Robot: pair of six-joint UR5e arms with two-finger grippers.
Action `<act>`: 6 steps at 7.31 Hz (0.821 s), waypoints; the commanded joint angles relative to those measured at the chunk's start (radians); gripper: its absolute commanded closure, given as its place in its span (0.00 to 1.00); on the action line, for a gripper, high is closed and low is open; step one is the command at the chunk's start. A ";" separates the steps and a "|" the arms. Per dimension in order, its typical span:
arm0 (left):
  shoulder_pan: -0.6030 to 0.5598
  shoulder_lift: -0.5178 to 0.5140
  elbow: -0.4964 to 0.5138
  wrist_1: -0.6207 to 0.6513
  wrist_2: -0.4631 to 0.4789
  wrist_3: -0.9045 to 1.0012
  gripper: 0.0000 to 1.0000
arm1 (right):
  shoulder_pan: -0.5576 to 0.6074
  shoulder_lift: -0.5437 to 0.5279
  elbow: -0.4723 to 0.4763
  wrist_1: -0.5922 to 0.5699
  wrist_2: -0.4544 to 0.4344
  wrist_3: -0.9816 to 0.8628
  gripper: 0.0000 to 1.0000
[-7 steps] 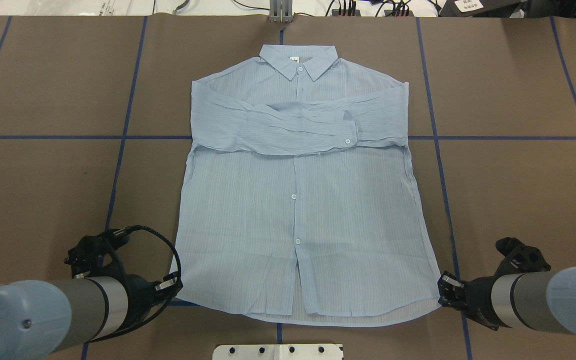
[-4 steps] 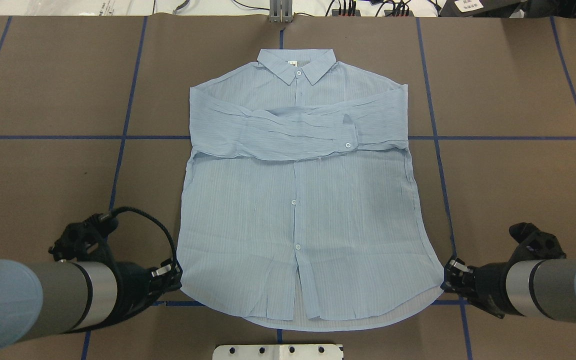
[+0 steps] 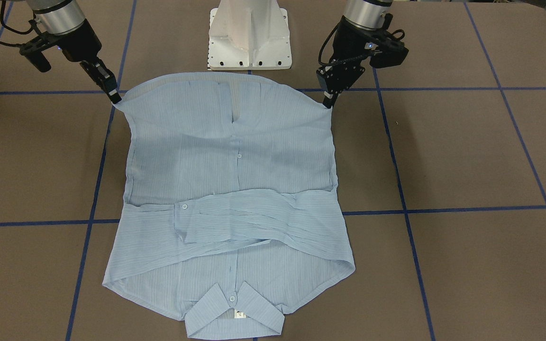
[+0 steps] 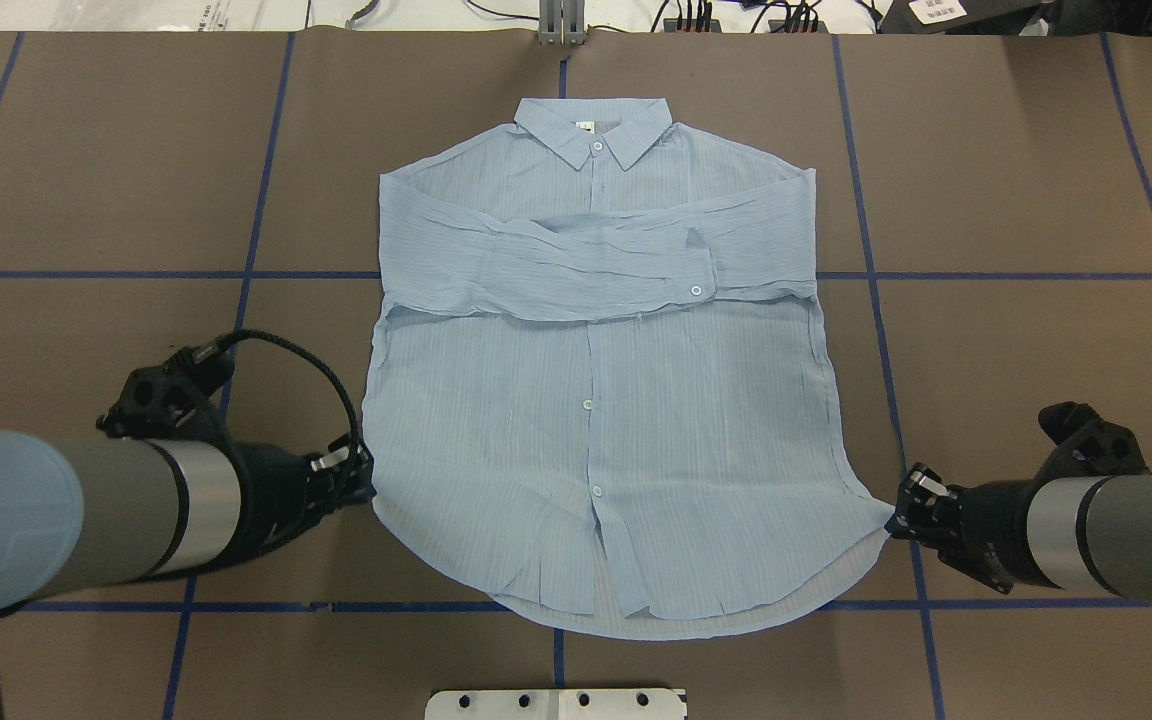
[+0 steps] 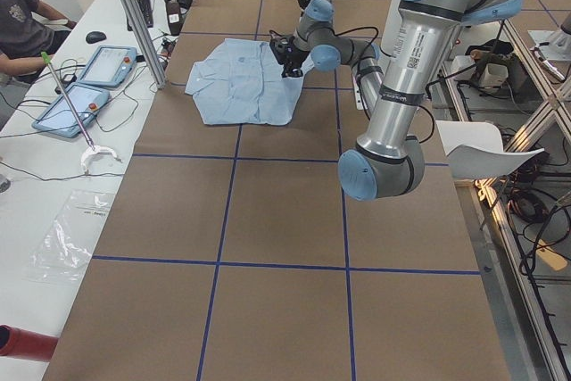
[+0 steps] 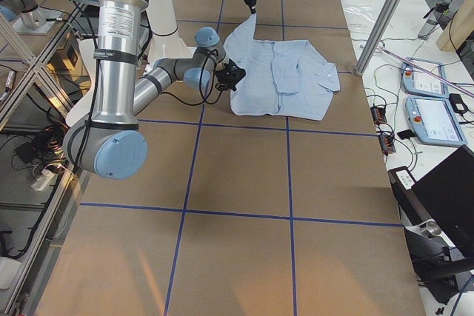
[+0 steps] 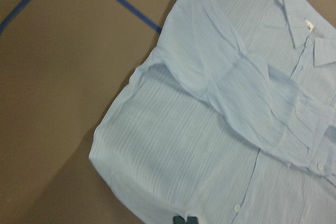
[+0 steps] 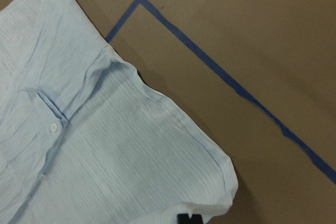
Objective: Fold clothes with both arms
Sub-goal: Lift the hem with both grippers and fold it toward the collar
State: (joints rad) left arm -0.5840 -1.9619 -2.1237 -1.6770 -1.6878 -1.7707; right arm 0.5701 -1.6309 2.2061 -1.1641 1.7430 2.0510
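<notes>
The light-blue striped shirt [image 4: 586, 400] lies front up on the brown table, with its collar [image 4: 596, 125] at the far side and both sleeves [image 4: 596, 260] folded across the chest. My left gripper [image 4: 366, 482] is shut on the hem's left corner. My right gripper [image 4: 894, 515] is shut on the hem's right corner. In the front-facing view the left gripper [image 3: 327, 105] and the right gripper [image 3: 116, 99] hold the two corners raised off the table, and the hem sags between them. Each wrist view shows shirt cloth [image 7: 210, 129] [image 8: 105, 156] running out from the fingertips.
The white pedestal base [image 3: 249, 38] stands behind the hem, and its front edge shows in the overhead view [image 4: 556, 703]. Blue tape lines [image 4: 236, 330] cross the brown table cover. Tablets [image 5: 103, 64] and cables lie at the operators' side, past a metal post [image 5: 134, 15].
Both grippers have moved forward, away from the base and toward the collar, carrying the hem corners. The lower hem has lifted and pulled in from the near tape line.
</notes>
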 commanded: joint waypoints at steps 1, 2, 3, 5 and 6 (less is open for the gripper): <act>-0.083 -0.051 0.120 -0.018 -0.021 0.086 1.00 | 0.114 0.213 -0.127 -0.179 0.029 -0.111 1.00; -0.100 -0.052 0.184 -0.089 -0.021 0.091 1.00 | 0.143 0.292 -0.235 -0.187 0.023 -0.171 1.00; -0.105 -0.060 0.296 -0.225 -0.021 0.093 1.00 | 0.186 0.381 -0.352 -0.187 0.026 -0.190 1.00; -0.138 -0.132 0.463 -0.323 -0.023 0.129 1.00 | 0.247 0.481 -0.499 -0.186 0.024 -0.270 1.00; -0.160 -0.143 0.497 -0.369 -0.023 0.138 1.00 | 0.267 0.543 -0.581 -0.186 0.024 -0.291 1.00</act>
State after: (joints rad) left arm -0.7203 -2.0792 -1.6920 -1.9890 -1.7101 -1.6503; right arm 0.8062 -1.1617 1.7263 -1.3498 1.7673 1.7950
